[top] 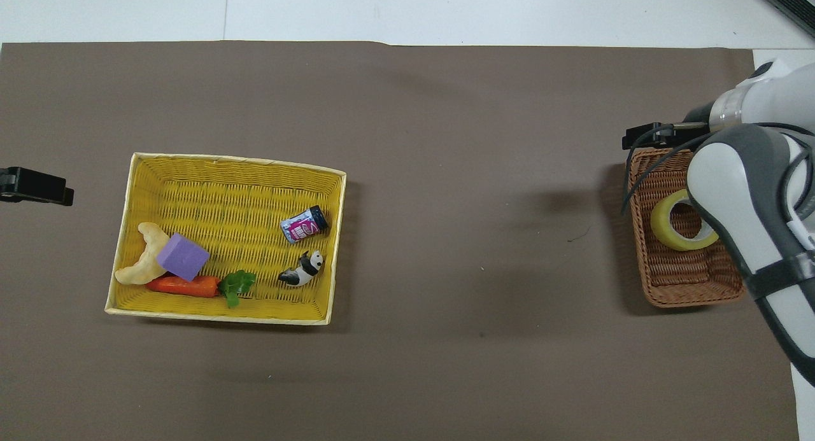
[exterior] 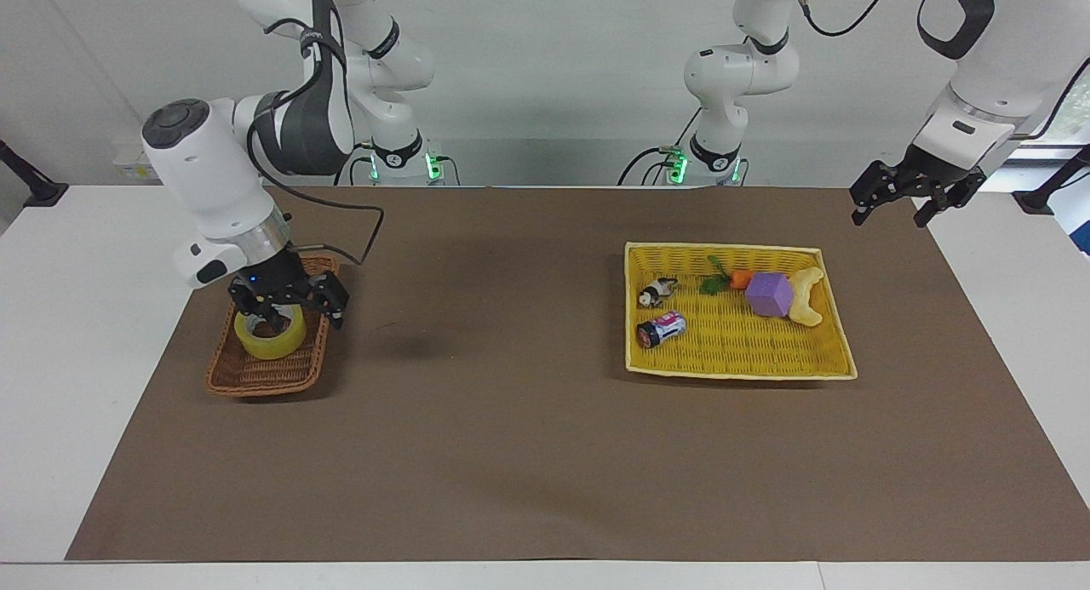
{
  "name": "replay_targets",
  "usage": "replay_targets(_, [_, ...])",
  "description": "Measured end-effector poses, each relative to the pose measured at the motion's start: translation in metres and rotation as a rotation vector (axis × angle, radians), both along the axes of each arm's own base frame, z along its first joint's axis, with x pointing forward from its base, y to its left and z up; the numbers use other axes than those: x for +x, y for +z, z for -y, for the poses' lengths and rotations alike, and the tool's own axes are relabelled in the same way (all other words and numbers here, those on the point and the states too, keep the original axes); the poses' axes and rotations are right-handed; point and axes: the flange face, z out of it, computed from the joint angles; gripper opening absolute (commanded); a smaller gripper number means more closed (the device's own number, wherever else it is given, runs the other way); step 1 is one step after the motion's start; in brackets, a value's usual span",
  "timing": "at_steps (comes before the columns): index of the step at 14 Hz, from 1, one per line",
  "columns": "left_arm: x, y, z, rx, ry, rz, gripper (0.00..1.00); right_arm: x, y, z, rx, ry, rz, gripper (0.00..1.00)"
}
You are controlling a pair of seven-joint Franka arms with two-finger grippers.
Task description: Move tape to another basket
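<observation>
Facing view: tape point(exterior: 270, 333) lies in wicker basket point(exterior: 247, 375), right hand point(exterior: 288, 300) spread above it; left hand point(exterior: 913, 198) waits, spread. Judged: transfer done.

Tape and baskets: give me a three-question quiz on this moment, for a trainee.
1. Multiple choice: the tape lies
A) in the yellow tray basket
B) in the brown basket
C) on the bare mat
2. True or false: the left gripper hangs over the yellow tray basket.
3. Fill in: the gripper over the brown basket belongs to the ___ arm.

Key:
1. B.
2. False; it waits clear of that basket, toward the left arm's end of the table.
3. Right; the right gripper is above the tape, fingers open.
</observation>
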Motion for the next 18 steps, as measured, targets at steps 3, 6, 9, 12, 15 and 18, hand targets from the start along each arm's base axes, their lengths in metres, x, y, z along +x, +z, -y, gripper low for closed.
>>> replay_targets(3, [0.0,0.0,0.001,0.0,-0.001,0.0,1.0,-0.034,0.069,0.011,0.001,-0.014,0.02,1.0])
replay_targets(6, [0.0,0.0,-0.001,0.0,0.002,0.0,1.0,-0.065,0.116,0.025,-0.036,-0.027,0.029,1.0])
replay_targets(9, [0.0,0.0,-0.003,0.0,0.006,0.0,1.0,-0.084,0.13,0.021,-0.05,-0.119,-0.019,1.0])
replay_targets(12, [0.0,0.0,-0.003,0.0,0.006,0.0,1.0,-0.096,0.128,-0.013,-0.041,-0.188,-0.092,1.0])
replay_targets(15, [0.0,0.0,-0.004,0.0,0.008,0.0,1.0,-0.099,0.129,-0.035,-0.048,-0.17,-0.096,1.0])
replay_targets(18, [0.0,0.0,-0.004,0.0,0.007,0.0,1.0,-0.109,0.14,-0.025,-0.051,-0.181,-0.104,1.0])
